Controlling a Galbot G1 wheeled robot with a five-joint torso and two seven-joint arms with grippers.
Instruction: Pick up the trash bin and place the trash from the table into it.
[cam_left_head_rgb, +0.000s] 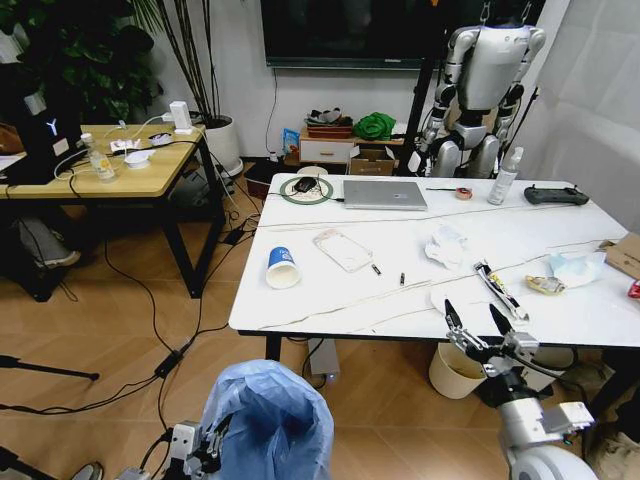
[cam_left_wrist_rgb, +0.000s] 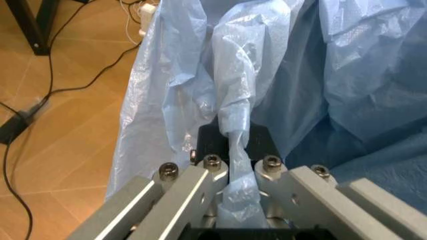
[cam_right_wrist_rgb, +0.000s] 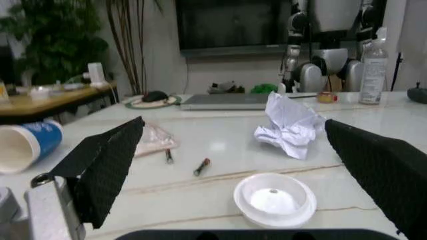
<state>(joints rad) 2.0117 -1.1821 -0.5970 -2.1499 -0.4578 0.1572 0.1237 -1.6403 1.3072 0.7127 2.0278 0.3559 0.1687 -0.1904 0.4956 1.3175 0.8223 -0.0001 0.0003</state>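
Observation:
The trash bin (cam_left_head_rgb: 266, 418), lined with a crinkly pale-blue bag (cam_left_wrist_rgb: 280, 65), is low in the head view, in front of the table's near left corner. My left gripper (cam_left_head_rgb: 204, 447) (cam_left_wrist_rgb: 237, 167) is shut on a fold of that bag at the bin's rim. My right gripper (cam_left_head_rgb: 472, 318) (cam_right_wrist_rgb: 233, 125) is open at the front edge of the table (cam_left_head_rgb: 330, 300), with a white round lid (cam_right_wrist_rgb: 275, 199) just beyond it. Trash lies on the top: a paper cup (cam_left_head_rgb: 283, 267) (cam_right_wrist_rgb: 27, 145), a clear plastic pack (cam_left_head_rgb: 343, 249), a crumpled tissue (cam_left_head_rgb: 445, 245) (cam_right_wrist_rgb: 290, 125), a printed wrapper (cam_left_head_rgb: 497, 288) and a cardboard piece (cam_left_head_rgb: 627, 255).
A silver laptop (cam_left_head_rgb: 385, 193), black remote controller (cam_left_head_rgb: 556, 195) and spray bottle (cam_left_head_rgb: 505, 177) stand along the table's far side. A cream round bin (cam_left_head_rgb: 455, 372) sits under the table. A light-wood table (cam_left_head_rgb: 110, 170) is to the left, with cables across the floor.

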